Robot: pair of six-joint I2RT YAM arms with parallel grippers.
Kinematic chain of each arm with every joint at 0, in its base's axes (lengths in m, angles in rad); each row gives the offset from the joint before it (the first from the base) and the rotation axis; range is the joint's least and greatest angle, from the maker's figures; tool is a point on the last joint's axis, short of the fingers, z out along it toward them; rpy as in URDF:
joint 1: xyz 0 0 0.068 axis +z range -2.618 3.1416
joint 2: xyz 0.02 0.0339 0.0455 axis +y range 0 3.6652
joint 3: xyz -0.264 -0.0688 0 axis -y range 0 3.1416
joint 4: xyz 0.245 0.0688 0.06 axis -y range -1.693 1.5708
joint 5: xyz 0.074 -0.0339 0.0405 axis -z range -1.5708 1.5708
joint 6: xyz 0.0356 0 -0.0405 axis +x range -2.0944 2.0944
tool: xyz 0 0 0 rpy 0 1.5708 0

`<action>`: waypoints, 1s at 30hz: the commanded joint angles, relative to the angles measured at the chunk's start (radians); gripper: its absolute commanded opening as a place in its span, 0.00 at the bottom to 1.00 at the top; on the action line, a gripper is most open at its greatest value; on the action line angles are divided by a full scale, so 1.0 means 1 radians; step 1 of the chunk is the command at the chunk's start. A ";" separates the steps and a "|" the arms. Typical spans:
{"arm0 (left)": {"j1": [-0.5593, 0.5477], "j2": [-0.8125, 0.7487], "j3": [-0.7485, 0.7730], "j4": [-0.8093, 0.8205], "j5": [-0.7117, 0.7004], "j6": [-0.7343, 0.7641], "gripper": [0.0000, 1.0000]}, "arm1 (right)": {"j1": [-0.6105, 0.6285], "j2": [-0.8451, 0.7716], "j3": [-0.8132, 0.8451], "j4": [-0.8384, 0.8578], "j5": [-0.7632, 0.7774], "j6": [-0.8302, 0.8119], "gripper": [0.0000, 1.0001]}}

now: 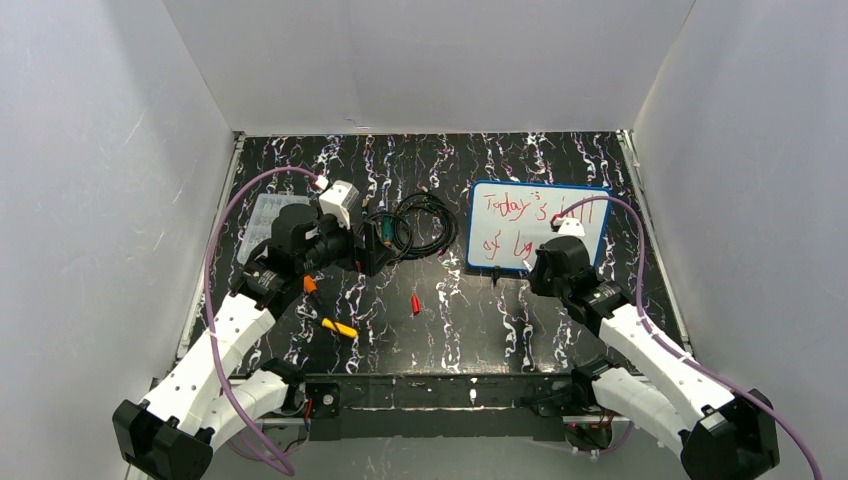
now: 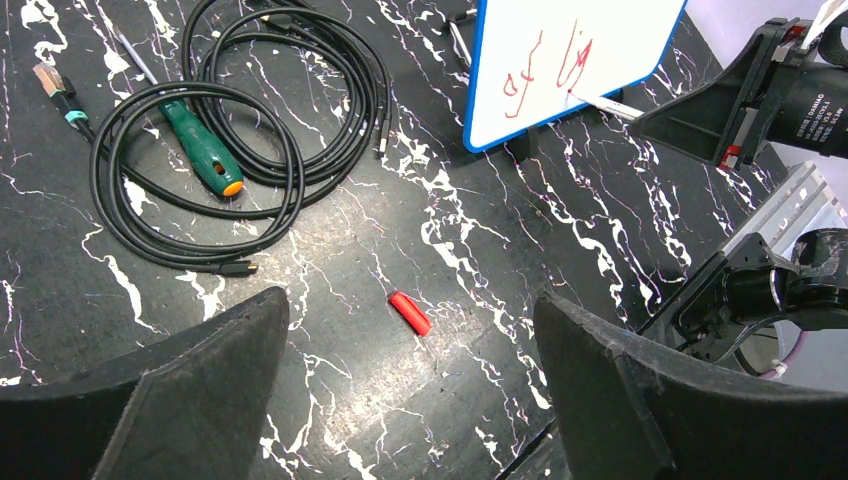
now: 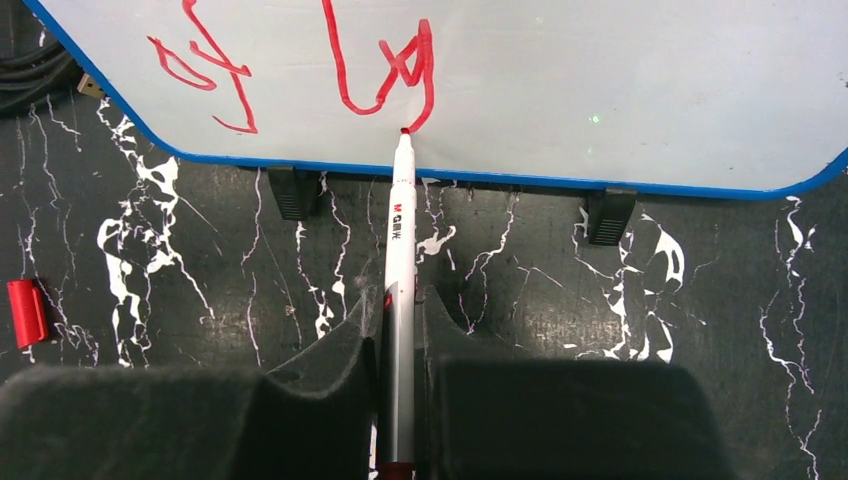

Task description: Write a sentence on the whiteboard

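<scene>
Starting from the near side, the right gripper (image 3: 400, 312) is clamped on the lower part of a white marker (image 3: 400, 230), with its two fingers pressed on the barrel from both sides. The marker points straight away from the wrist. Its red tip touches the whiteboard (image 3: 620, 90) just above the lower blue frame, at the bottom of the last stroke of the second line. The left gripper (image 2: 410, 298) hangs above the table (image 1: 480, 330) with its fingers wide apart and holds nothing. A small red cap (image 1: 415, 304) lies on the table between the two arms, and farther back are a cable coil (image 2: 250, 130) and a green screwdriver (image 2: 205, 150). The whiteboard stands on its black feet at the far right of the table, leaning back a little. The sentence (image 1: 510, 222) is in two red lines, "Today's" with some more letters that I cannot read, and under it "of" and a short unfinished word. I judge that the writing is in the middle of the second line. To do it well, the tip should press only lightly, because the board rests on small feet and may slide or tip backward. The strokes should go to the right, where much white space is free, and stay above the frame. The grip should remain firm so the marker does not turn.
</scene>
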 commanded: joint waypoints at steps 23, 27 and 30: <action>0.007 -0.017 -0.007 0.010 0.013 0.002 0.91 | -0.003 -0.104 0.030 0.124 0.164 -0.083 0.01; 0.007 -0.017 -0.006 0.010 0.014 0.002 0.91 | -0.003 -0.096 0.025 0.102 0.167 -0.070 0.01; 0.006 -0.018 -0.007 0.011 0.016 0.002 0.91 | -0.003 -0.094 0.019 0.076 0.158 -0.052 0.01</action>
